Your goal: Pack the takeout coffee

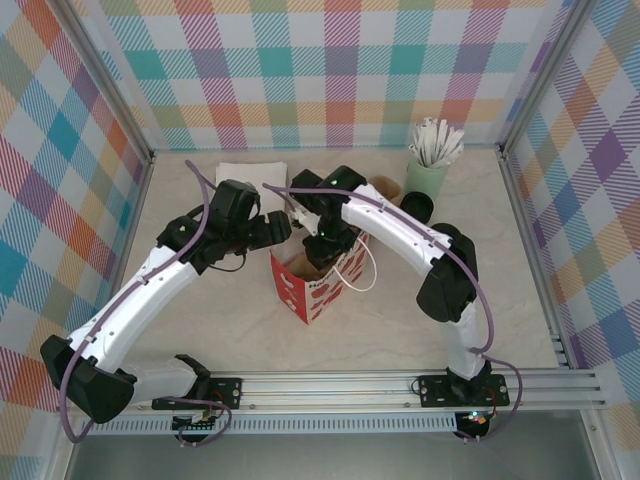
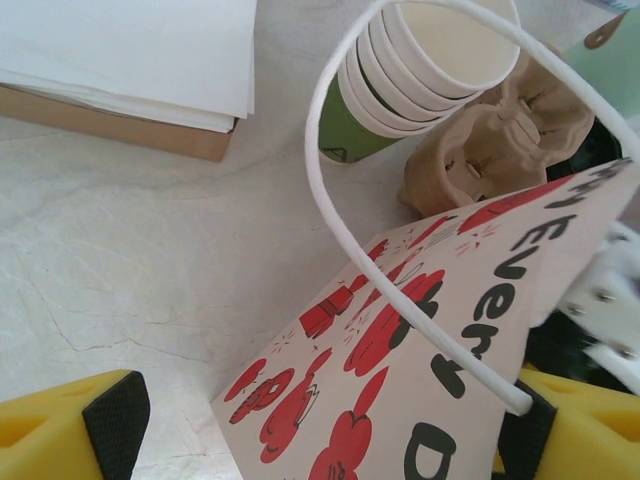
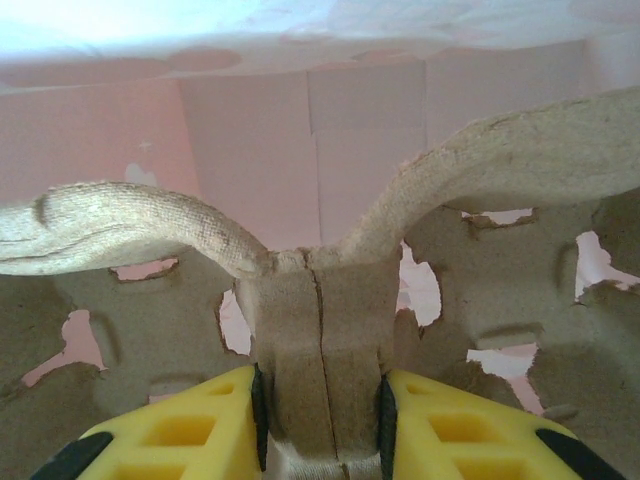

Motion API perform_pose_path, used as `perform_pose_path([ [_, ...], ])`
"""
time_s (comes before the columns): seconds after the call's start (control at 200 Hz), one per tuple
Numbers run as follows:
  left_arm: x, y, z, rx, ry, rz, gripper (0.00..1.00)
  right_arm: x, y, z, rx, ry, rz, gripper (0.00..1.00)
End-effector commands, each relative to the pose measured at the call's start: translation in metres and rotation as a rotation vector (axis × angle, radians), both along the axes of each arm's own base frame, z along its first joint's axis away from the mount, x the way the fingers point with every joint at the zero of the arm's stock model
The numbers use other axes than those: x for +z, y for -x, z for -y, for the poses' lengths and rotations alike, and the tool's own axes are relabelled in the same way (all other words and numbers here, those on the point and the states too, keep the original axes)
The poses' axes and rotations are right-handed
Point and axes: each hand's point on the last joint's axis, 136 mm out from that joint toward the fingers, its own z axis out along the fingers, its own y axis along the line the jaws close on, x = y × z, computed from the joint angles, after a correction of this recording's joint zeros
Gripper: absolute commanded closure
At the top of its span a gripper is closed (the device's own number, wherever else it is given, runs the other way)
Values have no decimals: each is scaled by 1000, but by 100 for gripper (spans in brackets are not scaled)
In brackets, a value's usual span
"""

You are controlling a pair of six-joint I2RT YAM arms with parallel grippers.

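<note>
A white paper bag printed with red shapes stands open at mid-table. My right gripper reaches down into its mouth. In the right wrist view that gripper is shut on the centre rib of a brown pulp cup carrier, with the bag's pale inner walls behind it. My left gripper is at the bag's left side, open; the bag's printed wall and white cord handle lie between its yellow fingers. A stack of round black lids stands right of the bag.
A stack of green cups and another pulp carrier sit behind the bag. White paper sheets on a brown box lie at the back left. A pale-mint cup of white sticks stands back right. Plaid walls enclose the table.
</note>
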Motion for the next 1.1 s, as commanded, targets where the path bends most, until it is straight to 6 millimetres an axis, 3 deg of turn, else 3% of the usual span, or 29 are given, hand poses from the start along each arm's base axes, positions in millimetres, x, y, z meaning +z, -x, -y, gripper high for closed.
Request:
perform_pose_path([
  [0.0, 14, -1, -3, 12, 29, 41, 11, -11, 7, 8, 6, 60, -31, 66],
  [0.28, 14, 0, -4, 13, 30, 39, 11, -30, 5, 11, 26, 94, -41, 66],
  [0.67, 43, 19, -16, 22, 73, 98, 10, -49, 7, 13, 51, 120, -59, 66],
  [1.005, 61, 36, -37, 52, 54, 149, 10, -47, 6, 12, 59, 117, -56, 63],
  [1.095, 63, 39, -40, 57, 51, 155, 10, -44, 6, 12, 59, 111, -50, 58],
])
